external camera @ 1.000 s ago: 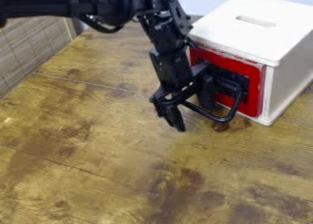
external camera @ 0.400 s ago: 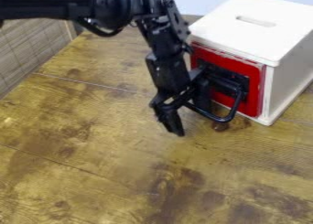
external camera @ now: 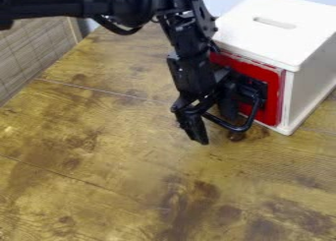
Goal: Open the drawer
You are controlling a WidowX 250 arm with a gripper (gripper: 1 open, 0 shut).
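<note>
Apparently tool (external camera: 199,118) hooked on handle (external camera: 237,112); drawer (external camera: 249,84) barely out.

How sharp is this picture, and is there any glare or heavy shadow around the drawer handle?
Camera view: low resolution and soft throughout, so the gripper and black handle blur together; even lighting, no glare on the white box; a dark shadow sits under the red drawer front, on the wooden table.

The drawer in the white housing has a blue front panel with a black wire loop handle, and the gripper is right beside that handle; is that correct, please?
Not quite: the drawer front panel is red, not blue, as the camera view shows. The rest holds: it sits in the white housing, with a black wire loop handle, and the gripper is beside it.
</note>
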